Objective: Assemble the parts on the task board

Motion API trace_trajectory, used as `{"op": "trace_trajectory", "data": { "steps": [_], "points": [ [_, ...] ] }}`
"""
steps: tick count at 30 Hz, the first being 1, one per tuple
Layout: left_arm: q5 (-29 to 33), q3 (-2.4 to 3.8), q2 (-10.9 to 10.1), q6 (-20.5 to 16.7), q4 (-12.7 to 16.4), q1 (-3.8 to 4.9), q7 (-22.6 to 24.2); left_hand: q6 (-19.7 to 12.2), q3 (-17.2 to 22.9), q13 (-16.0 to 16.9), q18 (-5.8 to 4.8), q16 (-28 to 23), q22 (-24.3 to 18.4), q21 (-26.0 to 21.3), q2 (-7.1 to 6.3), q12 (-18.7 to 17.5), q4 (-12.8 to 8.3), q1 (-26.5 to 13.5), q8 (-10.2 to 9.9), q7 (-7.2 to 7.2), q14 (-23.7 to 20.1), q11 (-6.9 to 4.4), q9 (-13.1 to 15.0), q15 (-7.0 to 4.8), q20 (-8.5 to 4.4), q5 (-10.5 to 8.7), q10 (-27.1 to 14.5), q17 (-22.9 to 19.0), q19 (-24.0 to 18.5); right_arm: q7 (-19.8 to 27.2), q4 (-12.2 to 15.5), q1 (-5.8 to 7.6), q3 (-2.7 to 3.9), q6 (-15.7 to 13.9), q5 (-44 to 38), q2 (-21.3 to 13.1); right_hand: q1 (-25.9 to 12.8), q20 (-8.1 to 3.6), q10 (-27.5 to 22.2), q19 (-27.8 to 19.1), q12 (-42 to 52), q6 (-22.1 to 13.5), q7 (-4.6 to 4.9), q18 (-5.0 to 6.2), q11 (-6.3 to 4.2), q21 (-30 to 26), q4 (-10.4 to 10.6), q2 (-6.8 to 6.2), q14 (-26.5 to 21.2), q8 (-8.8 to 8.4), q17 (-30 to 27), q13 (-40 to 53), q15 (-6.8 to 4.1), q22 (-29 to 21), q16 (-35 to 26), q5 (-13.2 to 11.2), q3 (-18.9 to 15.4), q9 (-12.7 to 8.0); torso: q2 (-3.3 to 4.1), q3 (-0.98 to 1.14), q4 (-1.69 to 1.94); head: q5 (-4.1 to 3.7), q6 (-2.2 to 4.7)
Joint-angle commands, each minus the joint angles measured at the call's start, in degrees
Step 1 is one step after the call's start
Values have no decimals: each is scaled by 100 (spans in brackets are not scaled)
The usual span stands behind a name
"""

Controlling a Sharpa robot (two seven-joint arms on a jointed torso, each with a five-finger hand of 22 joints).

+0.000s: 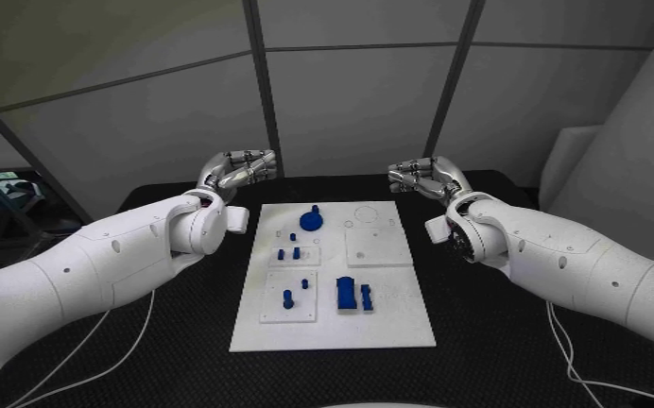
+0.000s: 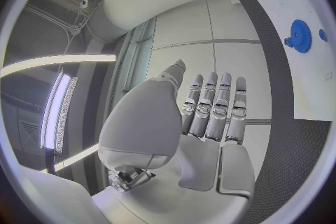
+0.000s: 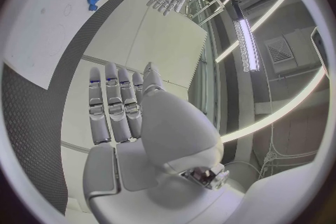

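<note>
Trouble, as I judge it, would come from the small blue parts point(image 1: 352, 293) standing crowded on the task board point(image 1: 395, 328) mid-desk: both the left hand point(image 1: 240, 168) and right hand point(image 1: 425, 178), flanking its far end, hold nothing, fingers partly curled and close together, and a broad reach could topple neighbours.

- The head view was dim and cool-toned, the black worktop point(image 1: 477, 314) nearly swallowing detail.
- Bright strip lights point(image 2: 59, 103) glared in both wrist views.
- Fisheye distortion bent straight edges near each circle's rim.
- The task board point(image 1: 334, 328) stayed evenly lit, with soft shadows.
</note>
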Motion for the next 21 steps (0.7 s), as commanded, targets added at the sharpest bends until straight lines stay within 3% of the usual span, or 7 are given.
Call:
{"op": "trace_trajectory", "data": {
  "steps": [1, 3, 4, 15, 16, 18, 21],
  "points": [
    [367, 10, 101, -377, -134, -38, 414, -6, -85, -2, -102, -72, -122, 35, 82, -21, -12, 32, -32, -20, 46, 4, -4, -12, 17, -32, -52, -44, 8, 413, -195, 11, 12, 333, 307, 122, -128, 14, 40, 71, -82, -17, 48, 81, 20, -97, -96, -65, -3, -38, -134, -111, 37, -87, -69, -7, -9, -95, -54, 38, 0, 31, 58],
    [392, 13, 165, -402, -195, -65, 445, 0, -143, -1, -102, -128, -212, 38, 115, -25, -21, 46, -36, -15, 51, -4, -5, -16, 17, -30, -75, -76, 24, 437, -304, 12, 15, 366, 305, 198, -169, 10, 30, 119, -114, -24, 59, 85, 28, -135, -147, -86, -57, -38, -233, -135, 69, -132, -74, 6, -3, -149, -52, 31, 10, 44, 66],
    [132, 3, 131, -144, -152, -63, 117, -1613, -415, -356, -344, -549, -878, -323, 531, -393, -297, -2381, -399, -217, -1548, -302, -373, -281, -492, -270, -1756, -512, -1156, 131, -240, 0, 9, 107, 105, 158, -2836, -417, -1890, -1507, -500, -1684, -297, -294, -241, -333, -425, -324, -1973, -394, -494, -494, -145, -365, -426, -241, 430, -385, -32, 19, -2, 29, 51],
    [121, -14, -70, -853, 617, -86, 228, -2841, -638, -356, -346, -549, -1419, -323, 531, -393, -520, -4235, -399, -725, -2722, -530, -373, -486, -861, -486, -3073, -512, -2028, 328, 530, 72, -143, -535, 699, -112, -4900, -724, -3298, -2672, -500, -2923, -515, -410, -417, -840, -674, -835, -3449, -394, -747, -494, -607, -952, -426, -803, 746, -993, 190, 19, 181, 0, 414],
    [120, -17, -108, -987, 763, -91, 249, -2946, -656, -356, -345, -549, -1463, -323, 531, -393, -537, -4393, -399, -725, -2825, -549, -373, -504, -895, -900, -3184, -512, -2104, 366, 676, 85, -171, -657, 811, -163, -5075, -750, -3422, -2777, -500, -3030, -537, -454, -821, -840, -698, -835, -3575, -394, -765, -494, -607, -952, -426, -803, 770, -993, 216, 20, 202, -4, 457],
    [115, -25, -190, -1275, 1075, -100, 295, -3132, -696, -356, -347, -549, -1541, -323, 531, -393, -939, -4672, -399, -725, -3006, -584, -373, -905, -952, -900, -3379, -512, -2236, 446, 988, 114, -233, -918, 1053, -272, -5373, -797, -3631, -2954, -500, -3214, -574, -454, -821, -840, -1135, -835, -3788, -394, -797, -494, -607, -952, -426, -803, 812, -993, 255, 20, 235, -9, 521],
    [108, -38, -348, -1830, 1678, -119, 382, -3438, -1101, -356, -346, -549, -1670, -323, 531, -393, -939, -5135, -399, -725, -3303, -996, -373, -905, -1046, -900, -3700, -512, -2457, 603, 1602, 171, -354, -1430, 1527, -487, -5868, -874, -3977, -3247, -500, -3519, -636, -517, -821, -840, -1135, -835, -4145, -394, -1202, -494, -607, -952, -426, -803, 908, -993, 290, 20, 263, -13, 578]
  ]
}}
